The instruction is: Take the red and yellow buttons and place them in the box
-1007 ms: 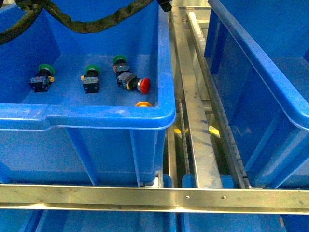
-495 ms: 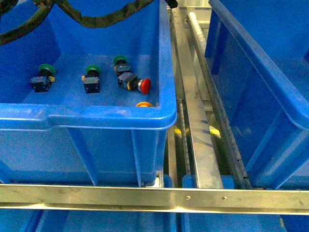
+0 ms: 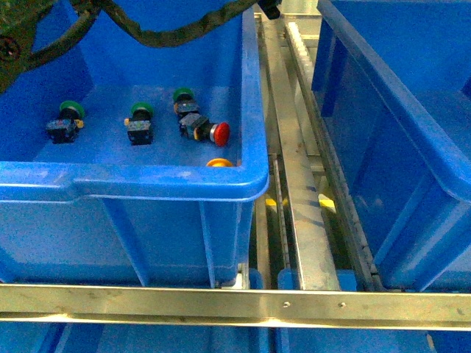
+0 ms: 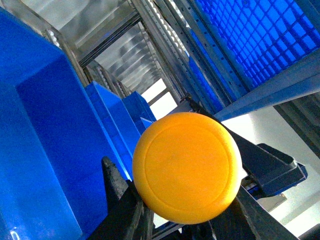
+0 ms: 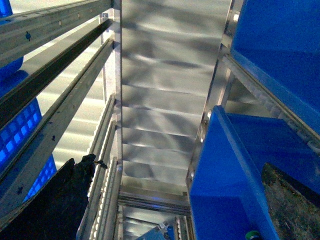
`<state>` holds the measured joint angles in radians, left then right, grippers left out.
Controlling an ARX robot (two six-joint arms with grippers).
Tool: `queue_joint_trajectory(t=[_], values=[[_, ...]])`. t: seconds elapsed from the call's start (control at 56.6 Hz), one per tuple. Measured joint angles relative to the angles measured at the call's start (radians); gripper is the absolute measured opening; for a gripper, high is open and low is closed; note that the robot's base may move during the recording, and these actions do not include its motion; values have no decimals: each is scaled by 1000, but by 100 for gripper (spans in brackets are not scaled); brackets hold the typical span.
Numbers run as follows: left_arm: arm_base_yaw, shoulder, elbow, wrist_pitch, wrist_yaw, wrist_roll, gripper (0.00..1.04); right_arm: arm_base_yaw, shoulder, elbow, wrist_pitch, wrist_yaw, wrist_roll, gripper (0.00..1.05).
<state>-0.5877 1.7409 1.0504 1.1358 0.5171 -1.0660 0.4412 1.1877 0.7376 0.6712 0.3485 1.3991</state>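
In the left wrist view my left gripper (image 4: 186, 202) is shut on a yellow button (image 4: 186, 167); its round cap faces the camera between the black fingers (image 4: 122, 200), raised among the shelf rails. In the front view a red button (image 3: 218, 132) lies on its side in the left blue bin (image 3: 147, 180). Another yellow button (image 3: 220, 162) shows only as a cap edge behind that bin's near rim. My right gripper (image 5: 175, 210) is open and empty, beside a blue bin (image 5: 225, 175). Neither gripper shows in the front view.
Three green-capped buttons (image 3: 140, 121) stand in the left bin beside the red one. A second large blue bin (image 3: 397, 147) stands at the right, across metal roller rails (image 3: 302, 184). A steel bar (image 3: 235, 303) runs along the front. Black cable (image 3: 162, 33) hangs over the left bin.
The black cable above the left bin has shifted, and more of the arm shows at the top left. The buttons in the bin have not moved.
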Motion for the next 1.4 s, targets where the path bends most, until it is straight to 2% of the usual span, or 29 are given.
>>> queue_joint_trajectory(t=[0.989, 1.024, 1.095, 1.325, 1.395], values=[[-57, 41, 20, -21, -32, 19, 23, 34, -40, 16, -29, 3, 0, 99], [-58, 42, 22, -23, -32, 21, 23, 35, -40, 16, -32, 3, -1, 94], [-60, 42, 29, -24, -36, 22, 23, 35, -40, 16, -38, 5, -5, 77], [-60, 42, 45, -27, -39, 21, 23, 35, -35, 16, -43, 14, -16, 42], [-60, 42, 47, -30, -39, 21, 23, 35, -35, 16, -43, 16, -16, 41]])
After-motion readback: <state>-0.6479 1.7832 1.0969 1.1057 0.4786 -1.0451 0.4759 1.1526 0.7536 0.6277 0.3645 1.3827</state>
